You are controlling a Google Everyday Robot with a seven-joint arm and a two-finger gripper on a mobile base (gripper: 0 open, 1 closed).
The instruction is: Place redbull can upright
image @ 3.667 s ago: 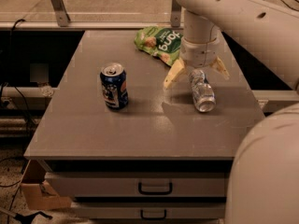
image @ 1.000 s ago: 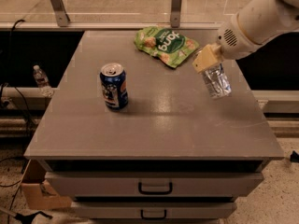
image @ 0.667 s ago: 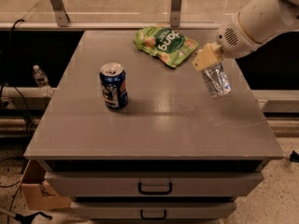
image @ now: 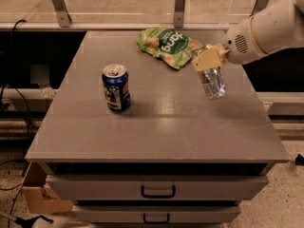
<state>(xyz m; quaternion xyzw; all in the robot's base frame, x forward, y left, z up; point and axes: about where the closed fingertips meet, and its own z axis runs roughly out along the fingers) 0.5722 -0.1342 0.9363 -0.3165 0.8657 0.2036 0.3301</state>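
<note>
My gripper [image: 210, 59] is closed around the top of the redbull can [image: 212, 83]; the can hangs slightly tilted over the table [image: 156, 132] near its right edge; if I let go at this tilt, I judge it could topple and roll off that edge.

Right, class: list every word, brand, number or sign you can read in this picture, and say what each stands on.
Crinkled green snack bag: large white lettering, upside down to the camera, too blurred to read.
Wider dark-blue can: label too blurred to read.
Slim silver metal can, held at its top by the gripper above the grey table's right side: faint bluish marks, unreadable.
</note>
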